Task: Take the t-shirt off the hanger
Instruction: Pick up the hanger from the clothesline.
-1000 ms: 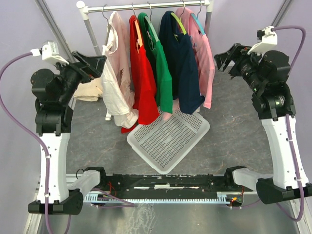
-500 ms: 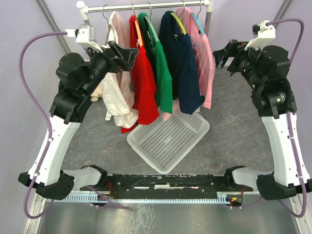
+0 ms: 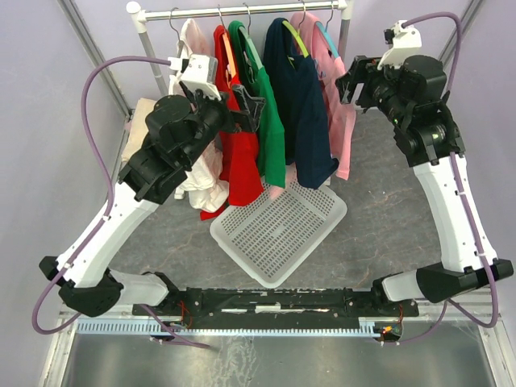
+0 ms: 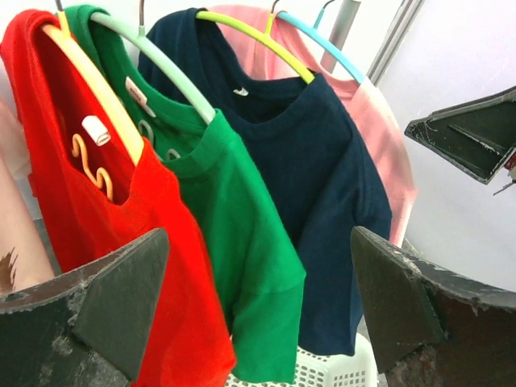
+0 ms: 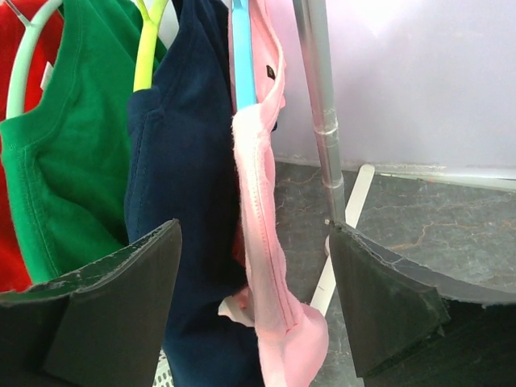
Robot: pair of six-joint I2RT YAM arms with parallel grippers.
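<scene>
Several t-shirts hang on hangers from the rail: cream, red, green, navy and pink. My left gripper is open, up against the front of the red and green t-shirts. In the left wrist view the green t-shirt hangs between its wide fingers, untouched. My right gripper is open beside the pink t-shirt. In the right wrist view the pink t-shirt's edge on its blue hanger hangs between the fingers, with the navy t-shirt to its left.
A white perforated basket lies tilted on the grey floor under the t-shirts. The rack's right post stands just right of the pink t-shirt. A heap of cream cloth lies behind my left arm.
My left arm has swung from the far left to the red and green t-shirts. My right arm has moved left and up toward the pink t-shirt. Both grippers stay open.
</scene>
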